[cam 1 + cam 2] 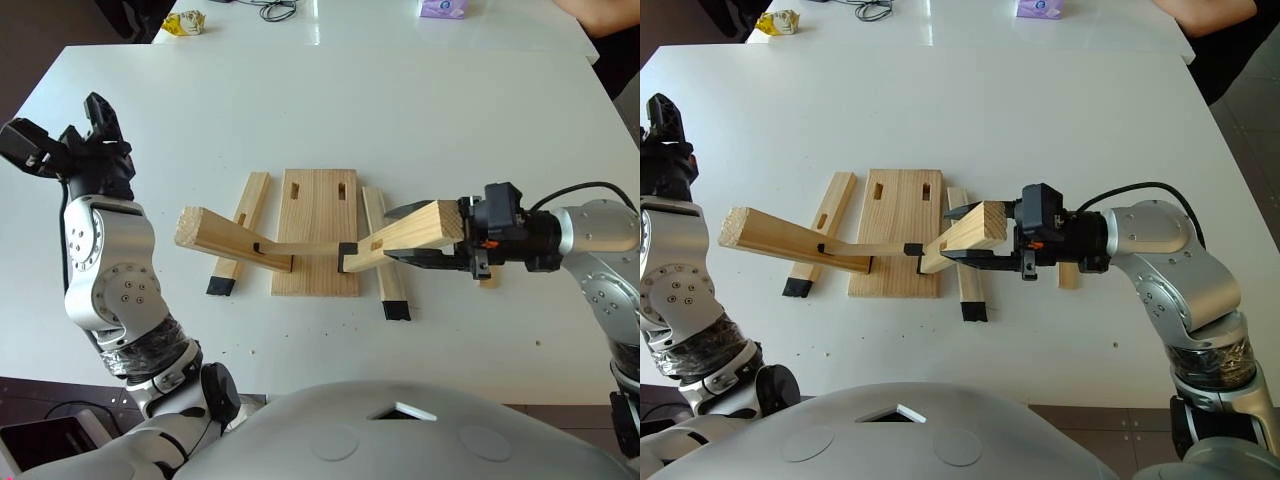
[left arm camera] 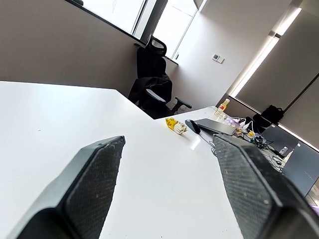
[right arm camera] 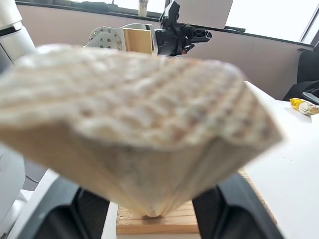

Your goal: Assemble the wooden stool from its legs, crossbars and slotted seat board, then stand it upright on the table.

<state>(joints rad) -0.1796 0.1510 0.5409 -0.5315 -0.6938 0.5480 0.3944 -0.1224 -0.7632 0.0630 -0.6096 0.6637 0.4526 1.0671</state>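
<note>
Here, the right pincer (image 1: 400,238) is clamped on one end of a half-built wooden frame, well above the white surface (image 1: 450,120).
The gripped pale square wooden leg (image 1: 420,230) joins through a thin wooden crossbar (image 1: 300,247) to a second pale wooden leg (image 1: 225,238). Under the frame, the flat slotted seat board (image 1: 315,200) lies on the surface, with a loose black-tipped leg just beside it on the left (image 1: 245,215) and another on the right (image 1: 385,270). The left pincer (image 1: 95,125) is raised at the left, fingers apart, holding nothing. A yellow packet (image 1: 185,22) and a purple box (image 1: 443,8) sit at the far edge.
</note>
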